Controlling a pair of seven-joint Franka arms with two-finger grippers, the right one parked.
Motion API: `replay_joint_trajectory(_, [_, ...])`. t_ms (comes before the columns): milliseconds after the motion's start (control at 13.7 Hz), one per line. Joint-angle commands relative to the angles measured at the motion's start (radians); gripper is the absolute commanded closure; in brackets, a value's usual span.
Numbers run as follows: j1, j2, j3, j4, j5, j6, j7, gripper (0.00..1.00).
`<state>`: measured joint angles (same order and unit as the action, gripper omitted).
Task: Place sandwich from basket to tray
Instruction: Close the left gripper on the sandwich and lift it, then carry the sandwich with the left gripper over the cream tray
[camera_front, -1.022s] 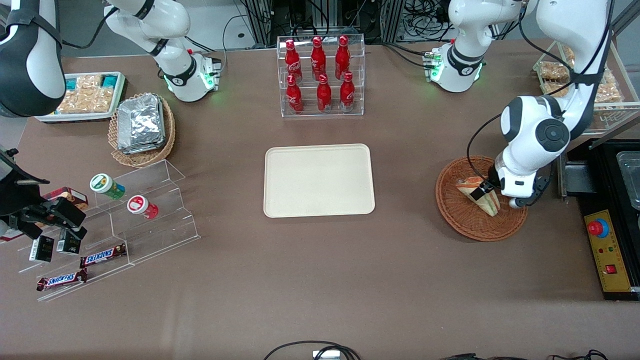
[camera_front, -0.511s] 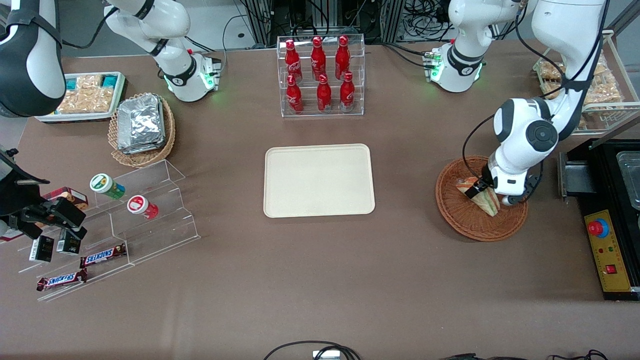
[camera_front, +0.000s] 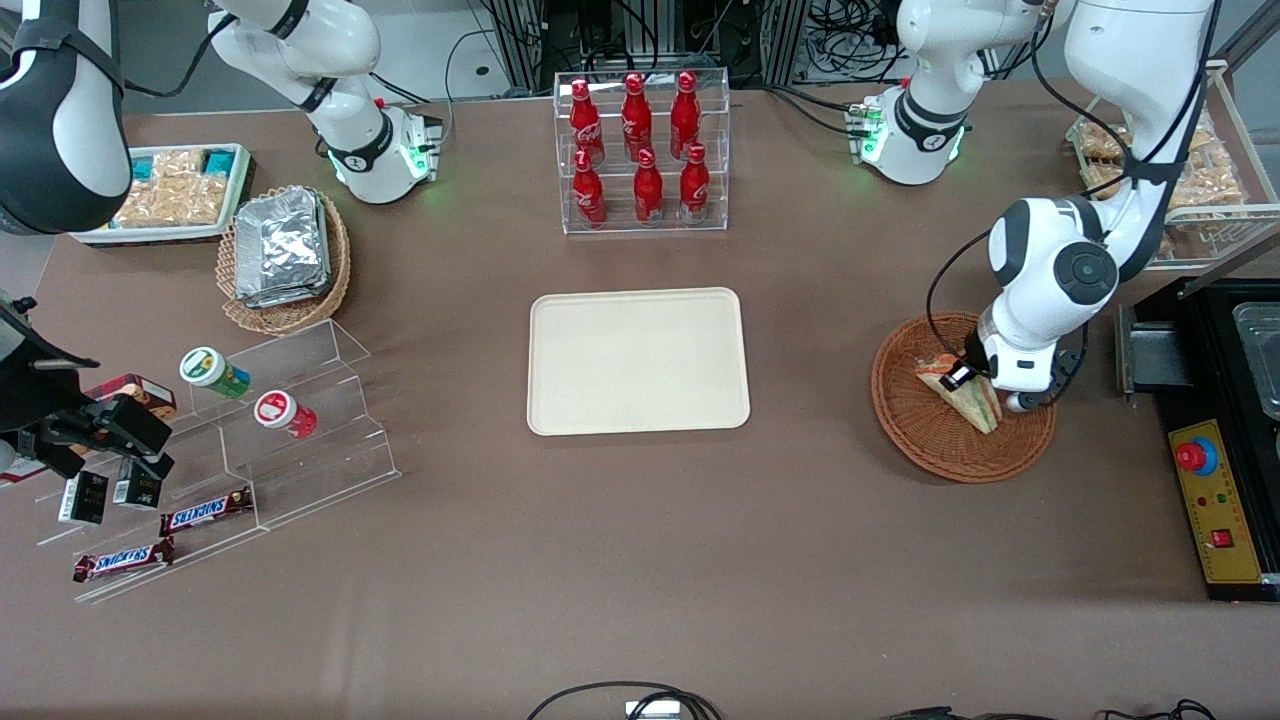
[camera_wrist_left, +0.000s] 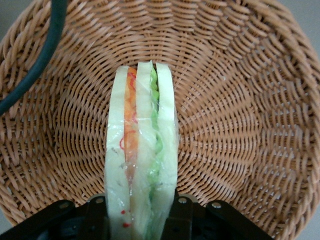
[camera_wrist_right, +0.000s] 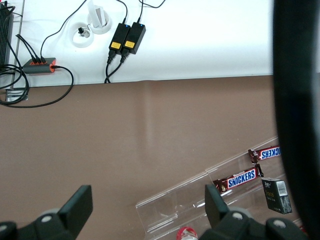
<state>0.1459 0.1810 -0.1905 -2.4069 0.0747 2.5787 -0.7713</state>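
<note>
My end effector (camera_wrist_left: 140, 220) is clamped on the sandwich (camera_wrist_left: 141, 160), which sits inside the basket (camera_front: 925, 440) at the working arm's end of the worktop (camera_front: 640, 560). The sandwich stands on edge, filling stripes facing my wrist camera, its long axis running away from my fingers (camera_wrist_left: 180, 212).

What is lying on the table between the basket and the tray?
Nothing: the front view shows only bare brown table between basket and tray. The gripper holds the sandwich in the basket.

End effector (camera_wrist_left: 140, 220) clamped, wrist angled downward
</note>
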Motion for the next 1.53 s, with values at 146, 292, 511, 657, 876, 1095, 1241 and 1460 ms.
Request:
replay_joint_trajectory(146, [-0.011,-0.070,-0.023,0.208,0.005,-0.304,0.016,1.00])
replay_joint_trajectory(292, [-0.011,-0.069,-0.073,0.352,0.004,-0.481,0.052,1.00])
replay_joint_trajectory(511, [-0.011,-0.069,-0.144,0.463,0.005,-0.567,0.084,1.00])
replay_joint_trajectory(657, [-0.011,-0.061,-0.187,0.521,0.008,-0.629,0.087,1.00])
replay_joint_trajectory(876, [-0.011,-0.061,-0.231,0.546,0.007,-0.646,0.087,1.00])
replay_joint_trajectory(1095, [-0.012,-0.057,-0.312,0.558,0.016,-0.677,0.090,1.00])
replay_joint_trajectory(1241, [-0.016,-0.029,-0.375,0.566,0.058,-0.670,0.092,1.00])
replay_joint_trajectory(1460, [-0.084,0.014,-0.423,0.569,0.115,-0.664,0.098,1.00])
